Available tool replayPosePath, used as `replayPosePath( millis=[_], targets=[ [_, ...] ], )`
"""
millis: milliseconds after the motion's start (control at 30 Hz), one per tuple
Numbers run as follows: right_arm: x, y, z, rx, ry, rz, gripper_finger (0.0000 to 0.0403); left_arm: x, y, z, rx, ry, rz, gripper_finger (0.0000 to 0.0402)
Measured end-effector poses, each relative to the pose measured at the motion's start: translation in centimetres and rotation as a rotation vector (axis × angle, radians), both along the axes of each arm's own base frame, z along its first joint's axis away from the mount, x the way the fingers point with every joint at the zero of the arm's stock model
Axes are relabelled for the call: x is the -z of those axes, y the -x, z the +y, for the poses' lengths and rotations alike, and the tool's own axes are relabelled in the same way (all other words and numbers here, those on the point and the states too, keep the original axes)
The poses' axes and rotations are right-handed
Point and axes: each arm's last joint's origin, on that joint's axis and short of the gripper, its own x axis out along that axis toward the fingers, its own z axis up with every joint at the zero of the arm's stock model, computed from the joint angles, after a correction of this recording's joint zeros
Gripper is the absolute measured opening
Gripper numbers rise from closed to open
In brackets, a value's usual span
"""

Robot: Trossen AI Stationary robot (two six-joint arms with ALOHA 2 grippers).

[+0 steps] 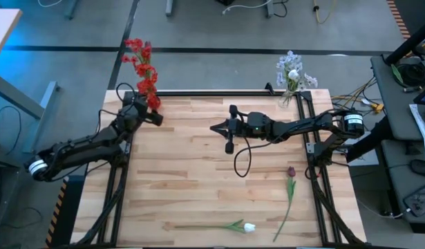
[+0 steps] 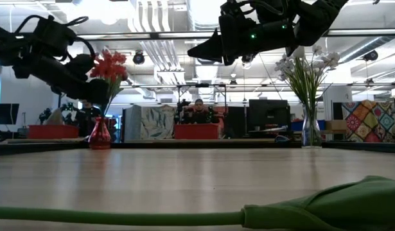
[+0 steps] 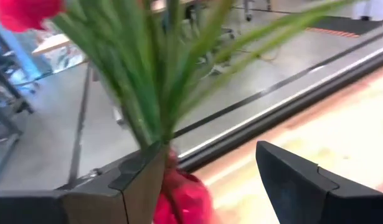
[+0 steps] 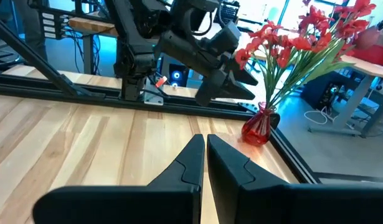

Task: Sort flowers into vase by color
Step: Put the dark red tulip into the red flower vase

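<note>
Red flowers (image 1: 144, 69) in red vase (image 4: 260, 125); pale blue-white sprays (image 1: 292, 69).

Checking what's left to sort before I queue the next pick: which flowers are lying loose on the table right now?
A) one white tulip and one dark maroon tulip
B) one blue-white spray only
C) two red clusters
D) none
A: the high view shows the white tulip and the maroon tulip lying flat on the table, while the red flowers and the blue-white sprays stand in vases at the far corners.

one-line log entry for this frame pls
left gripper: open, at red vase | right gripper: shut, empty, mid-table | blue flowers: in vase | on table: maroon tulip, white tulip
</note>
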Motion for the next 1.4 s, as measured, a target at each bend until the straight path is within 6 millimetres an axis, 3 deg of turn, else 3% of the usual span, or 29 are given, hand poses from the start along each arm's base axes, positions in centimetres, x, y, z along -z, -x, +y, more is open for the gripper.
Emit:
replayPosePath(
  millis=[500,900,1167,1400],
  targets=[
    [0.4,0.1,0.0,0.001,-0.015,0.038,0.0013,-0.1,-1.3,-3.9,0.24,0.053,-0.067,0.0237],
    [0.5,0.8,0.3,0.018,-0.131,0.134,0.0013,1.9,-2.0,-7.4,0.473,0.148,-0.125,0.0231],
    [1.4,2.0,2.5,0.124,-0.198,0.331,0.0013,1.6,-2.6,-10.0,0.665,0.165,-0.187,0.0192],
    [2.5,4.1,5.3,0.219,-0.328,0.557,0.0012,1.2,-3.1,-11.8,0.806,0.149,-0.224,0.0132]
  ],
)
